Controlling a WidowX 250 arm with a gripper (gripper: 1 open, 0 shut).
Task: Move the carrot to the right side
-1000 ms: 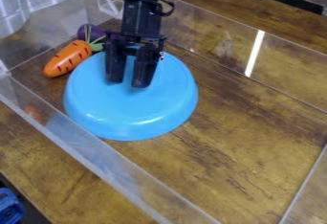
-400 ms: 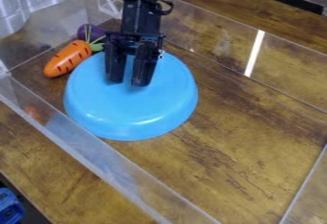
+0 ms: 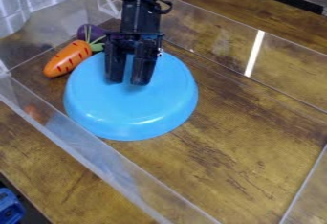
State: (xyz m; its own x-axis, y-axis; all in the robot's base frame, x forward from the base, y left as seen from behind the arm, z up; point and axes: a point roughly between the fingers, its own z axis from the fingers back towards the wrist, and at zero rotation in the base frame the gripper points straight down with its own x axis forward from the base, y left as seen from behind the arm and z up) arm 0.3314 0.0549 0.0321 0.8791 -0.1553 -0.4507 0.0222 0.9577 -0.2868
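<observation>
The small orange carrot [image 3: 67,59] lies on the wooden table at the left, its green top pointing right toward the arm. Just right of it my black gripper [image 3: 129,75] hangs over the left part of the round blue plate [image 3: 141,101], fingers pointing down. Its two fingers stand a little apart with nothing between them, so it is open. A purple toy vegetable [image 3: 90,32] peeks out behind the carrot, partly hidden by the arm.
Clear acrylic walls [image 3: 76,142] fence the wooden table [image 3: 243,142] on the near-left and far sides. Bare wood lies to the right of the plate. A glare streak [image 3: 253,52] shows on the far right wall.
</observation>
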